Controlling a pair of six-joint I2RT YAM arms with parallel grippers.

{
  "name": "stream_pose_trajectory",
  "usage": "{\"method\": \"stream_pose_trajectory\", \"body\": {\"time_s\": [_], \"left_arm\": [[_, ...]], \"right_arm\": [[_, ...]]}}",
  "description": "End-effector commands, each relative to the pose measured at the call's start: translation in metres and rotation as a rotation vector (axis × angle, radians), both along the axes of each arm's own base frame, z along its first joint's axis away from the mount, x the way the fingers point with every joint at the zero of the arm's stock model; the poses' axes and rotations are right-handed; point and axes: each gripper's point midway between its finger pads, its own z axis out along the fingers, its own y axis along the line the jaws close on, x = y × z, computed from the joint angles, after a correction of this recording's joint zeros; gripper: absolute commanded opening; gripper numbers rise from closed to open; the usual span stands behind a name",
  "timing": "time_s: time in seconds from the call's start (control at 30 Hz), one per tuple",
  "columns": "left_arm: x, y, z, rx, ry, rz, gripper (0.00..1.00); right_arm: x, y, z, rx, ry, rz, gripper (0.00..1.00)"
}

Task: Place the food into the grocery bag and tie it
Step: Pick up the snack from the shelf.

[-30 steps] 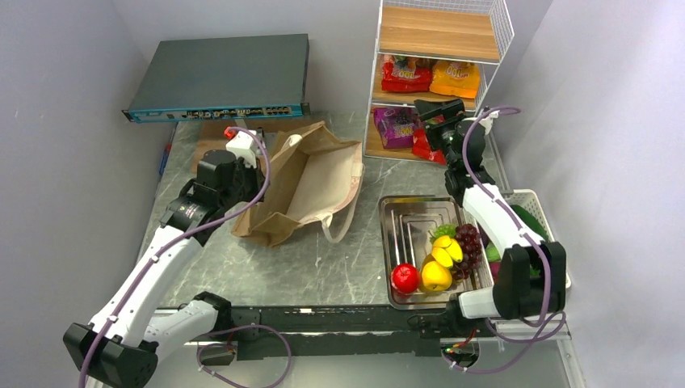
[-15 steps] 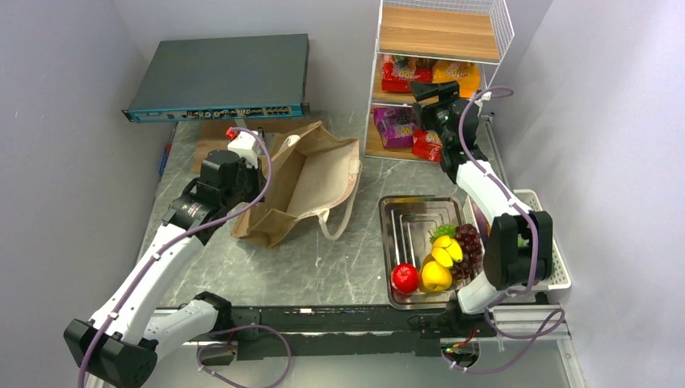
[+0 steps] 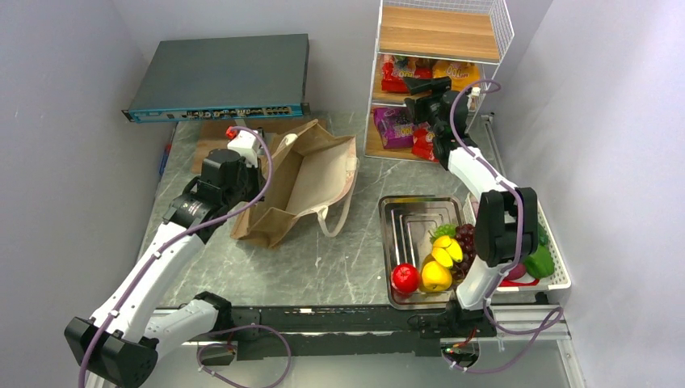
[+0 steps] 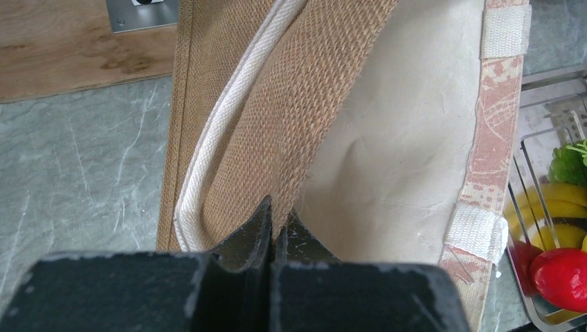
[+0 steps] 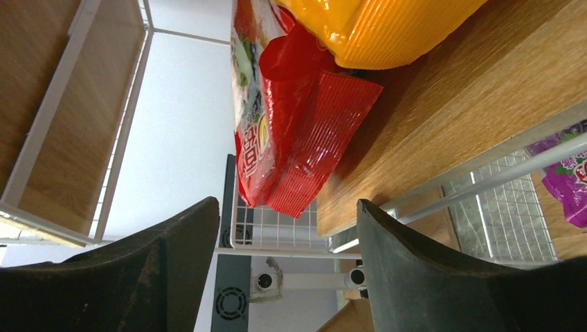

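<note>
On marble table point(image 3: 323, 263), brown bag point(image 3: 311, 179) gaping, cream-lined

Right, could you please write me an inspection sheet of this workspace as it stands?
Surface: grey marbled table.
Job's things: grocery bag upright, mouth open; red snack packet and orange packet on a shelf of the white wire rack; apple and grapes in metal tray.
Clutter: wooden board behind the bag; dark flat device against the wall.
Grippers: left gripper shut on the bag's rim; right gripper open, straddling the red packet without touching.
Cables: purple cables along both arms.
Surroundings: white basket, plain walls.
</note>
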Motion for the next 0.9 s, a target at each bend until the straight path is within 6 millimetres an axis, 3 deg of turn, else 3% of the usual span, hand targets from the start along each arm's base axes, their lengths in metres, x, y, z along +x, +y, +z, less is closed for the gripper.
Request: {"method": "stream_pose_trajectory", "body": {"time_s": [0.0,0.53,0.8,0.87], "left_arm": [[0.004,-0.001,0.022,-0.009,-0.057,0.0,0.0],[0.004,0.0,0.022,-0.006,-0.061,0.0,0.0],[0.005,-0.003,0.019,-0.002,-0.049,-0.011,0.0],[0.004,-0.002,0.019,-0.001,-0.05,-0.008,0.0]], "right_arm": [[0.011,-0.001,0.029,0.054,-0.075,-0.001,0.73],[0.038,-0.012,0.016,0.101,-0.033,-0.092,0.73],[0.049,-0.01,0.011,0.134,-0.031,-0.09,0.59],[0.049,-0.008,0.009,0.13,-0.032,-0.075,0.48]]}}
